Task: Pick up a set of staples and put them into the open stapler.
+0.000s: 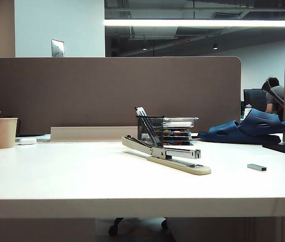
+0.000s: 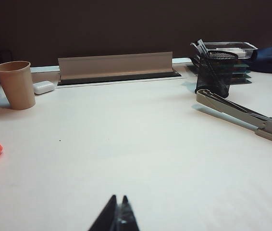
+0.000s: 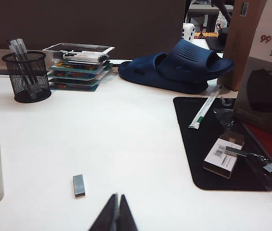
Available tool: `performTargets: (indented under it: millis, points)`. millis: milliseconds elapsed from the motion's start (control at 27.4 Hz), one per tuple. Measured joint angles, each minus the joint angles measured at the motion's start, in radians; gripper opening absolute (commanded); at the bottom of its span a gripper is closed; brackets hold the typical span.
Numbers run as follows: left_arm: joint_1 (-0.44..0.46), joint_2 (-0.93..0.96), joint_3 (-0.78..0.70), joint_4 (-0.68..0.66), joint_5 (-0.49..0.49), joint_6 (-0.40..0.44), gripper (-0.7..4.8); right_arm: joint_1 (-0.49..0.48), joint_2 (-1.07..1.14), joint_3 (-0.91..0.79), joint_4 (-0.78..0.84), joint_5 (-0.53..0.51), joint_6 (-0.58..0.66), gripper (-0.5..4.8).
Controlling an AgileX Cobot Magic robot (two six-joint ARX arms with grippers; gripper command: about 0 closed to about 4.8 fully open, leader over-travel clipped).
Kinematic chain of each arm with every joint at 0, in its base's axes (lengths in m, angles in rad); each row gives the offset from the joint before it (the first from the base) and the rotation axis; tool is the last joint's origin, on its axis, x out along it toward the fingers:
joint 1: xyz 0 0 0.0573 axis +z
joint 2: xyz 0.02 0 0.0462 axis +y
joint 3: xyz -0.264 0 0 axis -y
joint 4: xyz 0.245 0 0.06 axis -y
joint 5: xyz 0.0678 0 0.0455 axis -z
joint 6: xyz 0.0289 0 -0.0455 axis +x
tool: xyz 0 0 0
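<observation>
1. Fingers of my right gripper (image 3: pixel 116 211): nearest item in the right wrist view, tips pressed together, holding nothing, poised low over the worktop (image 3: pixel 141 159).
2. Fingers of my left gripper (image 2: pixel 118 211): likewise closed and empty, over a bare stretch of worktop, the stapler's raised arm off to one side.
3. Set of staples (image 3: pixel 79 185): small grey bar, flat on the worktop, just ahead of my right fingers and slightly off their line; well apart from the stapler (image 1: pixel 165 154) on the exterior view's right.
4. Stapler: beige base, arm swung up and back, silver rail exposed; stands mid-worktop before the black mesh pen cup (image 1: pixel 150 130).
5. Handling note, my judgement: the right side is the nearer. I should part the fingers first, align them across the bar's narrow width, descend squarely, and pinch gently; a thin flat bar may skid or tip if caught off-centre.
</observation>
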Motion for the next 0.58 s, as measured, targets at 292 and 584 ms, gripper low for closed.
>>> performTargets:
  millis: [292,584]
  points:
    - [0.0,0.0,0.0,0.0,0.095,-0.002,-0.06,0.0,0.0,0.0,0.056,-0.001,0.0,-0.06]
    - [0.0,0.0,0.0,0.0,0.29,-0.004,-0.06,0.0,0.0,0.065,0.009,-0.001,0.003,-0.06]
